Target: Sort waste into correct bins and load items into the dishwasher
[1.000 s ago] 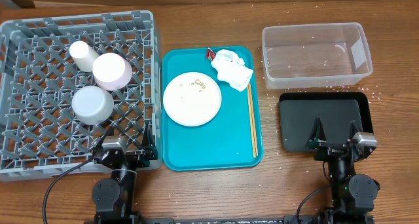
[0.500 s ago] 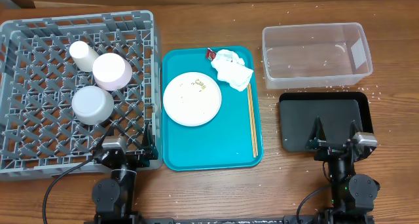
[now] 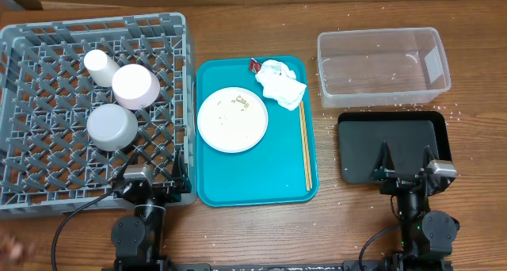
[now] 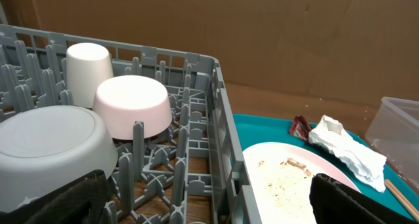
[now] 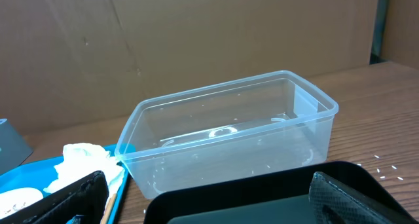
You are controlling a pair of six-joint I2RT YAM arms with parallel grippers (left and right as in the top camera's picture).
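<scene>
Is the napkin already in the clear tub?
No, the napkin lies on the teal tray beside the plate, outside the clear tub.

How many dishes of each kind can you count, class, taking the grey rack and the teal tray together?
cup: 1
bowls: 2, the pink bowl and the grey bowl
plate: 1
Total: 4 dishes

Both left gripper (image 3: 153, 174) and right gripper (image 3: 406, 164) carried matte black, tapered fingers (image 4: 55, 198), faintly textured. We noted black arms (image 3: 136, 233) with rounded joint housings, a silver-grey block (image 3: 440, 169) at each wrist, and a thin black cable (image 3: 67, 222) at each base.
</scene>
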